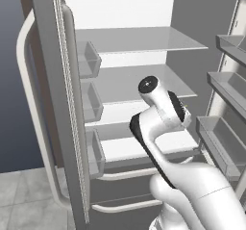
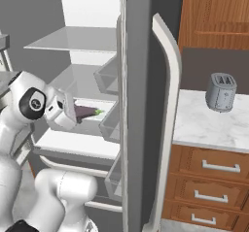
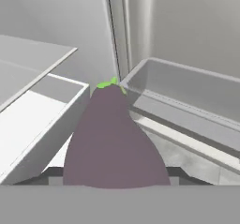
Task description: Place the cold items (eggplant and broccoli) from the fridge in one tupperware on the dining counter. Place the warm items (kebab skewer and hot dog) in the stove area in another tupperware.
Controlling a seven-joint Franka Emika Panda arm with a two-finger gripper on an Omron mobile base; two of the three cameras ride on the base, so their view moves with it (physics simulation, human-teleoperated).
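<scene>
A dark purple eggplant (image 3: 112,138) with a green stem end lies lengthwise between my gripper's fingers, its stem pointing away from the hand. In the right base view the eggplant (image 2: 86,111) sticks out of my gripper (image 2: 73,113), held in front of the fridge shelves (image 2: 73,141). The gripper is shut on it, and the fingertips are hidden behind its body. My arm (image 1: 161,113) reaches into the open fridge at mid height.
The fridge stands open with glass shelves (image 1: 139,39) and door bins (image 1: 89,58) on both sides. One door bin (image 3: 187,92) lies close ahead of the eggplant. The right door (image 2: 146,105) separates the fridge from a marble counter with a toaster (image 2: 220,91) and drawers (image 2: 209,187).
</scene>
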